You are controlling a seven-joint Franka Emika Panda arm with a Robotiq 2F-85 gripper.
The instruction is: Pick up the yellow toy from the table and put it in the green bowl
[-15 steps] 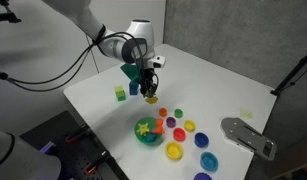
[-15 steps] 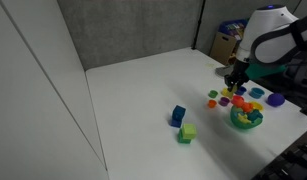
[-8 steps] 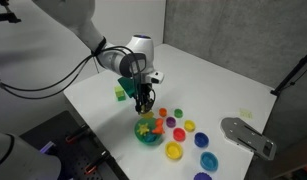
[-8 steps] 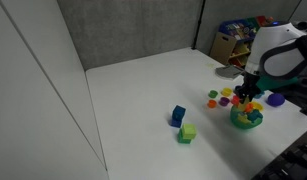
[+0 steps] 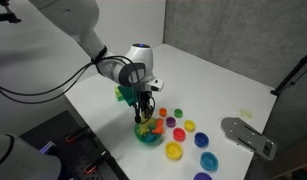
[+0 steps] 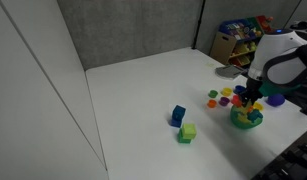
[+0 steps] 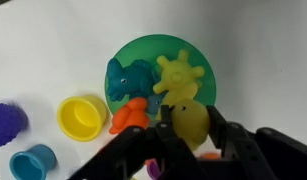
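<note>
In the wrist view my gripper (image 7: 190,122) is shut on the yellow toy (image 7: 189,120), a small rounded plain yellow piece with a dark dot, held between the two black fingers (image 7: 221,122). It hangs over the near rim of the green bowl (image 7: 128,52). The bowl holds a blue animal figure (image 7: 128,78), a yellow spiky piece (image 7: 179,74) and an orange figure (image 7: 131,115). In both exterior views the gripper (image 5: 145,107) (image 6: 250,99) is just above the bowl (image 5: 147,133) (image 6: 245,119).
A yellow cup (image 7: 81,117), a blue cup (image 7: 33,161) and a purple spiky ball (image 7: 5,124) lie left of the bowl. Several small coloured cups (image 5: 189,140) sit beyond it. A green block (image 6: 186,132) and a blue block (image 6: 178,115) stand apart. A grey mount (image 5: 247,136) sits at the table edge.
My gripper has moved with the yellow toy a short way across to the bowl and lowered, so it now hangs just above the bowl.
</note>
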